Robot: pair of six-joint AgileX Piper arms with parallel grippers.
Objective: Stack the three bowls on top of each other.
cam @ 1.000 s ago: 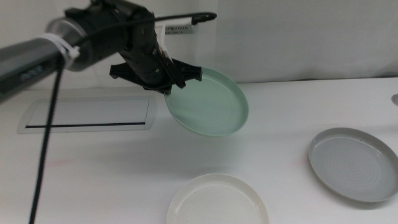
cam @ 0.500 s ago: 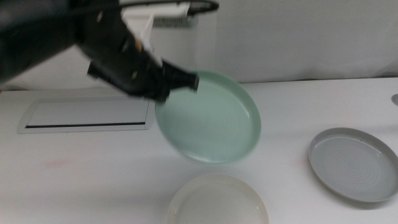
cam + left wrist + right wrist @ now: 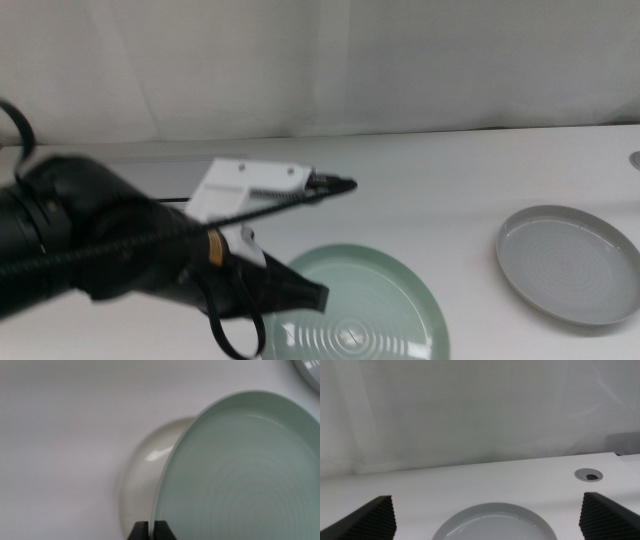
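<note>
On the white table, near its front edge, the left gripper pinches the mint-green bowl over the cream-white bowl. The grey bowl sits at the right edge, beyond the wide-open right gripper.

Mint-green bowl is hanging tilted over the cream-white bowl near the table's front edge, covering most of it, with faint rings showing inside. Grey ringed bowl is sitting flat by the right edge, well apart from both.
</note>
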